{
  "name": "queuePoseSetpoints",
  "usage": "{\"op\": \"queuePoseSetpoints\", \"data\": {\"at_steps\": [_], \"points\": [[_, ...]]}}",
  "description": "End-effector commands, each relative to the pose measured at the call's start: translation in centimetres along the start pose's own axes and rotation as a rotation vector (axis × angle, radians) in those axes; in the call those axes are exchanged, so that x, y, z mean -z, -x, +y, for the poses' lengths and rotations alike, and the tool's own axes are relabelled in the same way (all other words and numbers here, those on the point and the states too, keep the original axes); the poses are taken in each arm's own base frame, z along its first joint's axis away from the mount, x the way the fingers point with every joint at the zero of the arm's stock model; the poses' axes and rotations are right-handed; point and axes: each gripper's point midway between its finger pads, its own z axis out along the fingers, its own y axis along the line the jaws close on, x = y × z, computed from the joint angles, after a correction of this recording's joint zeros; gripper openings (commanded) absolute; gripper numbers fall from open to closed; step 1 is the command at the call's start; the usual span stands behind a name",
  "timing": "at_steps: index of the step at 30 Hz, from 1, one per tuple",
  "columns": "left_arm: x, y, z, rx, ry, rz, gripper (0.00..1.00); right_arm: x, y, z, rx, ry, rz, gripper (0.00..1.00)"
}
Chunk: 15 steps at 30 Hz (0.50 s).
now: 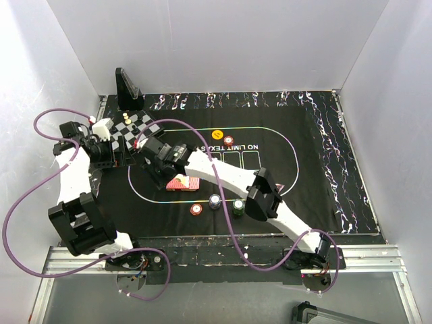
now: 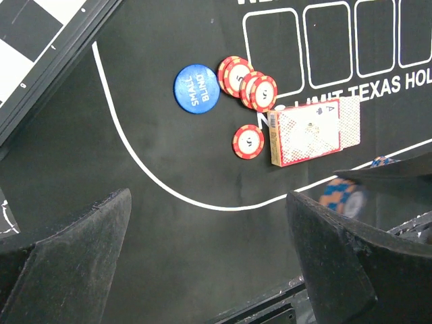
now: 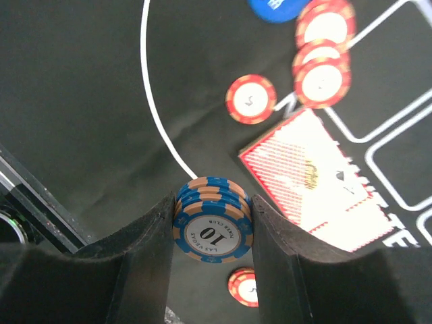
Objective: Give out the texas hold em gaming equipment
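Our right tool (image 3: 211,219) is closed on a short stack of blue chips (image 3: 212,235), gripped across the rims, just beside the card deck (image 3: 317,182). The chips are rigid, light and smooth; we judge the stack may shear, so grip squarely. The left tool (image 2: 209,260) hangs wide and empty. Loose red chips (image 3: 250,98) and the blue blind button (image 2: 196,88) lie near, crowding any placement.

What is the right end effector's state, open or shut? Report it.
Shut. The right end effector clamps a stack of blue chips, its fingers pressed against both sides in the right wrist view.
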Motion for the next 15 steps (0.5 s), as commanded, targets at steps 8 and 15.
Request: {"op": "queuePoseSetpoints", "data": {"at_steps": [8, 15], "points": [[1.2, 0.9, -0.1, -0.051, -0.020, -0.029, 1.00, -2.9, -1.6, 4.6, 0.069, 0.163, 0.027, 0.01], [1.2, 0.0, -0.2, -0.063, -0.021, -0.019, 1.00, -5.9, -3.5, 5.2, 0.085, 0.177, 0.064, 0.01]]}}
